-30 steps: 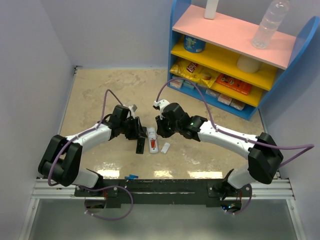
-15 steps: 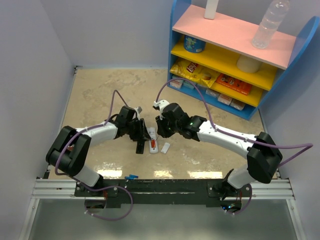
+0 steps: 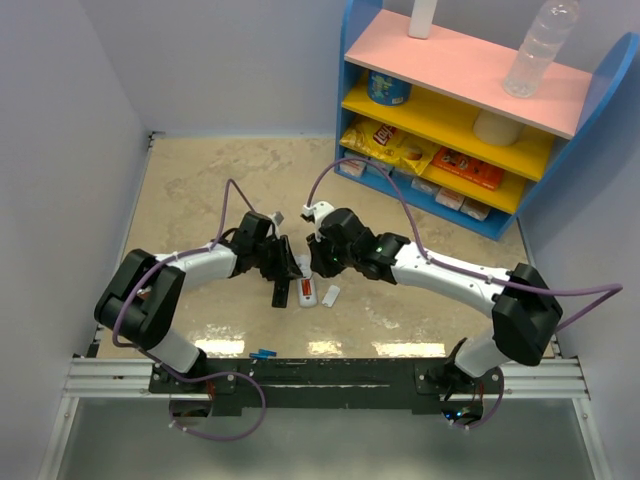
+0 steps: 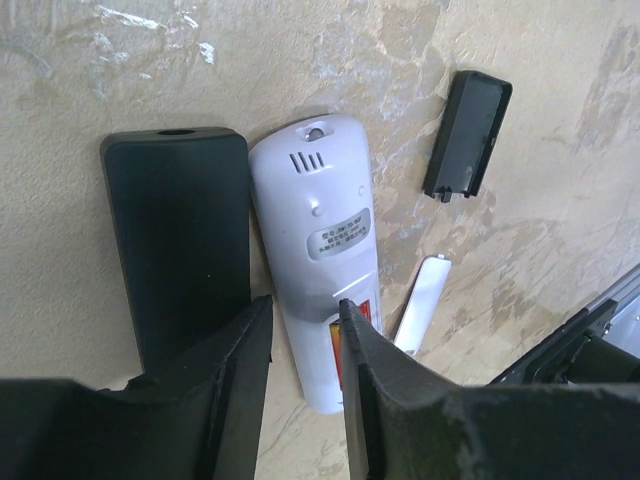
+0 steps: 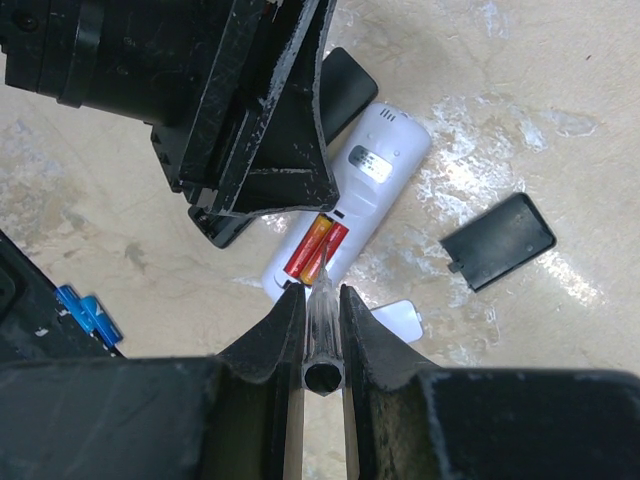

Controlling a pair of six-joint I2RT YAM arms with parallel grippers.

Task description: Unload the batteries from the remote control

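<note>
Overhead: the white remote (image 3: 304, 280) lies on the tabletop (image 3: 200, 190) between the two tools, the black remote (image 3: 281, 291) against its left side and the white cover (image 3: 331, 295) just beside its right. The blue batteries (image 3: 263, 354) sit well apart at the near rail. This view does not resolve the compartment. The right wrist view does: two orange-red batteries (image 5: 316, 248) are seated side by side in the white remote's open bay. The right tool (image 5: 322, 292) is pinched narrow on a thin clear stick (image 5: 322, 325) whose tip reaches the cells (contact not resolvable). The left wrist view adds what neither other gives: the left tool (image 4: 303, 310) stands at a moderate gap, holding nothing, its fingers over the bay end of the white remote. Whether they press on it I cannot tell. The black cover (image 4: 468, 135) lies apart, off toward the remote's head end. Against the frame a second back: the left arm has swung inward and its tool is closer to the white remote. The right tool has shifted slightly leftward. Remotes and covers unmoved.
</note>
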